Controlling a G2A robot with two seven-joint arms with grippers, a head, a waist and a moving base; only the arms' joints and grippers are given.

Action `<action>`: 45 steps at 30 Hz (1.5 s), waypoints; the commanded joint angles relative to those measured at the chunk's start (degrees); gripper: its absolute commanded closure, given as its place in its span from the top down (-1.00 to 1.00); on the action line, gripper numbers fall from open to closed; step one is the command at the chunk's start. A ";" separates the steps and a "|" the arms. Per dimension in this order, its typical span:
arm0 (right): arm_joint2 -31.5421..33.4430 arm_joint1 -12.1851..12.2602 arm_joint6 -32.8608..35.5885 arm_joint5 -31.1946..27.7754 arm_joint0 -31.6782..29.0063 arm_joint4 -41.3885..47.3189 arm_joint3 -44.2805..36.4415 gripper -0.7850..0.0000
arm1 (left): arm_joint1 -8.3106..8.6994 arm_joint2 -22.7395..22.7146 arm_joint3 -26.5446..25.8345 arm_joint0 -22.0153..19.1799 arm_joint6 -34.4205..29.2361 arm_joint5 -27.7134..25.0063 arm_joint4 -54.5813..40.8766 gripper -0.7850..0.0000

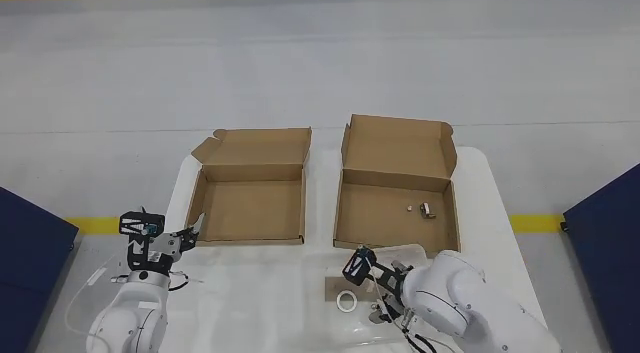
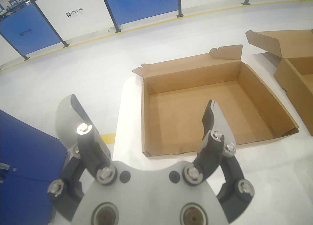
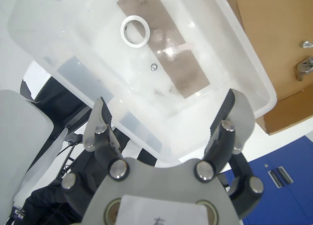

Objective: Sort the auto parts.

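Table (image 1: pixel 320 208): L box (image 1: pixel 250 211), R box (image 1: pixel 380 215), clear bin (image 3: pixel 97 59)

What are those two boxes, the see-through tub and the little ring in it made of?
The left box and right box look like matte brown cardboard, with creased fold-up flaps. The tub seems glossy translucent plastic, showing glare spots. The ring is smooth and white, probably plastic, though I can't be sure.
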 commanded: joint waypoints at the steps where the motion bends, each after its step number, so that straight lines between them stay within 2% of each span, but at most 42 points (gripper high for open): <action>1: -2.01 -0.41 0.00 0.94 0.89 -0.69 1.60 1.00 | 0.00 0.00 0.00 0.00 0.00 0.00 0.00 1.00; 4: -4.42 -1.06 0.00 1.42 2.47 -1.11 4.11 1.00 | 0.00 0.00 0.00 0.00 0.00 0.00 0.00 1.00; 11: -4.61 -1.12 0.00 1.42 2.67 -1.12 4.27 1.00 | 0.00 0.00 0.00 0.00 0.00 0.00 0.00 1.00; 17: -5.99 -1.36 -3.82 0.35 1.83 -2.48 7.63 1.00 | 0.00 0.00 0.00 0.00 0.00 0.00 0.00 1.00; 28: -8.61 -2.71 -5.76 0.50 4.09 -1.04 13.16 1.00 | 0.00 0.00 0.00 0.00 0.00 0.00 0.00 1.00; 30: -8.98 -2.96 -6.08 0.40 4.56 -0.62 14.14 0.92 | 0.00 0.00 0.00 0.00 0.00 0.00 0.00 1.00; 33: -9.52 -3.32 -6.38 0.25 5.22 0.09 15.66 0.58 | 0.00 0.00 0.00 0.00 0.00 0.00 0.00 1.00; 34: -9.72 -3.44 -6.44 0.28 5.42 0.23 16.08 0.34 | 0.00 0.00 0.00 0.00 0.00 0.00 0.00 1.00; 35: -9.90 -3.56 -6.50 0.34 5.62 0.28 16.45 0.21 | 0.00 0.00 0.00 0.00 0.00 0.00 0.00 1.00; 36: -10.10 -3.67 -6.54 0.43 5.80 0.28 16.74 -0.01 | 0.00 0.00 0.00 0.00 0.00 0.00 0.00 1.00; 40: -10.67 -4.03 -6.52 0.61 6.30 0.44 17.60 -0.15 | 0.00 0.00 0.00 0.00 0.00 0.00 0.00 1.00; 45: -11.14 -4.35 -6.50 0.65 6.64 0.47 18.26 -0.20 | 0.00 0.00 0.00 0.00 0.00 0.00 0.00 1.00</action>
